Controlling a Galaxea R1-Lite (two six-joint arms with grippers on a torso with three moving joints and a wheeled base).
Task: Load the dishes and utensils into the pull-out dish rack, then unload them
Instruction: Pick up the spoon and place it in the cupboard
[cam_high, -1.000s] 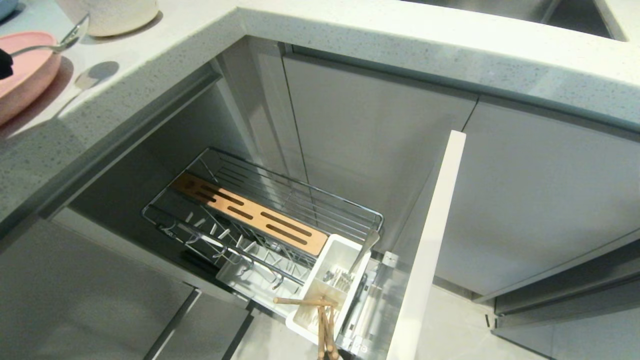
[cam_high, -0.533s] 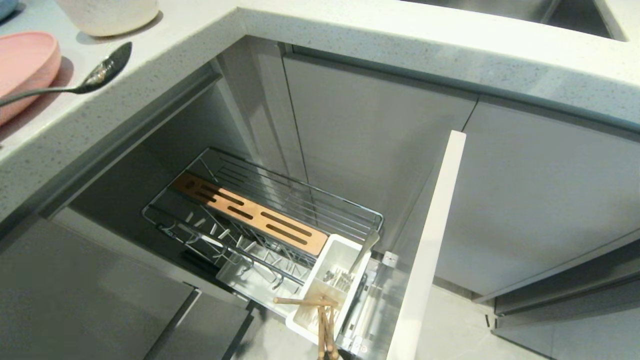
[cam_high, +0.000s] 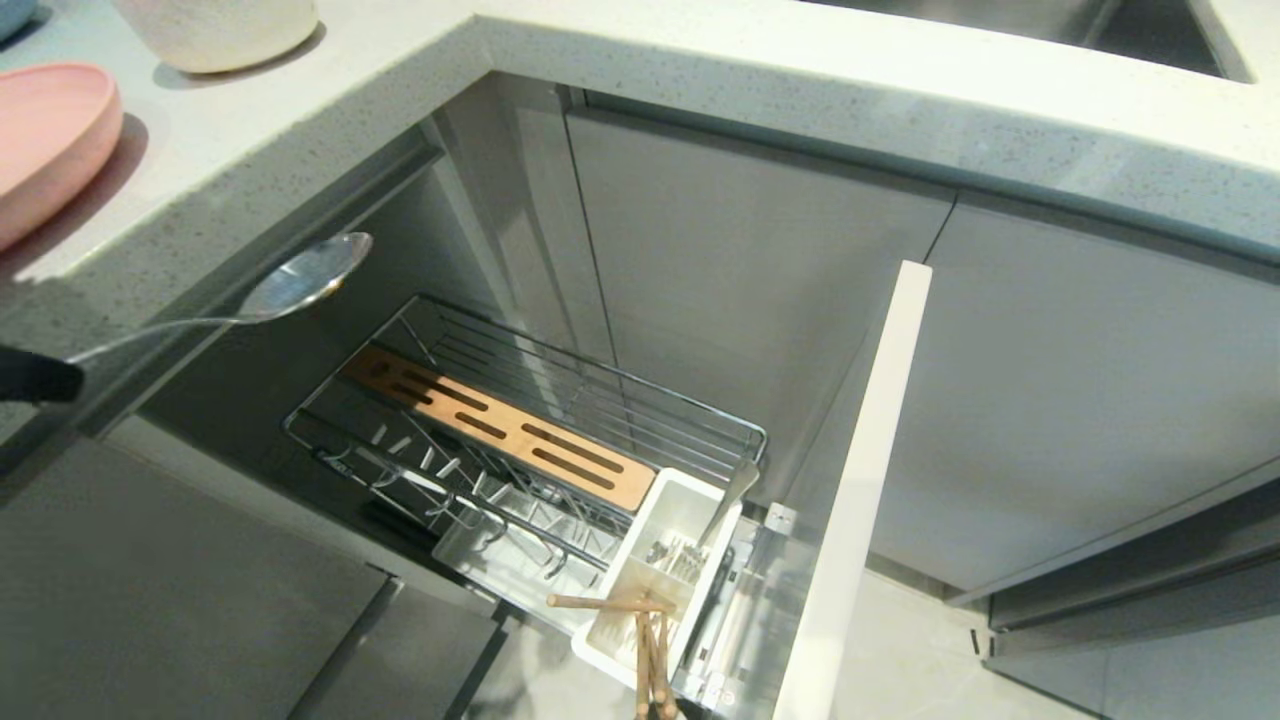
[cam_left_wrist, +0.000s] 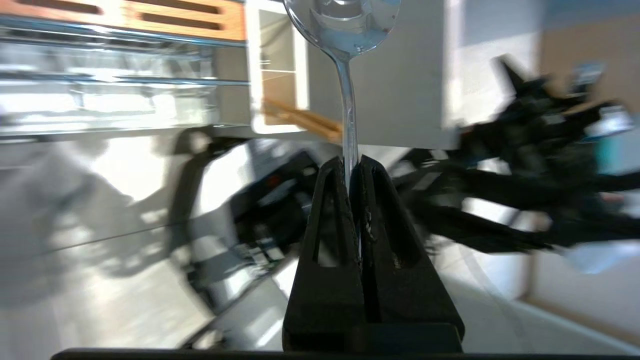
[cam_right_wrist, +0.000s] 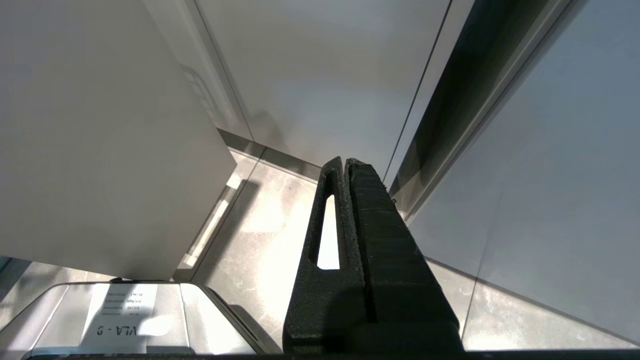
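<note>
Left gripper (cam_left_wrist: 354, 165) clamped on metal spoon (cam_high: 290, 285) by the handle. Carried off the countertop (cam_high: 700, 70) since a moment ago, now out over the cabinet gap, above the far left of the pull-out dish rack (cam_high: 520, 420). Chopsticks (cam_high: 640, 625) already in white tub (cam_high: 655, 560); pink plate (cam_high: 45, 130) and cream bowl (cam_high: 215, 30) left on counter. Probably heading for the rack. Right gripper (cam_right_wrist: 345, 167) closed, empty, parked low.

Shiny spoon (cam_high: 300, 283) held level above rack (cam_high: 530, 440).
</note>
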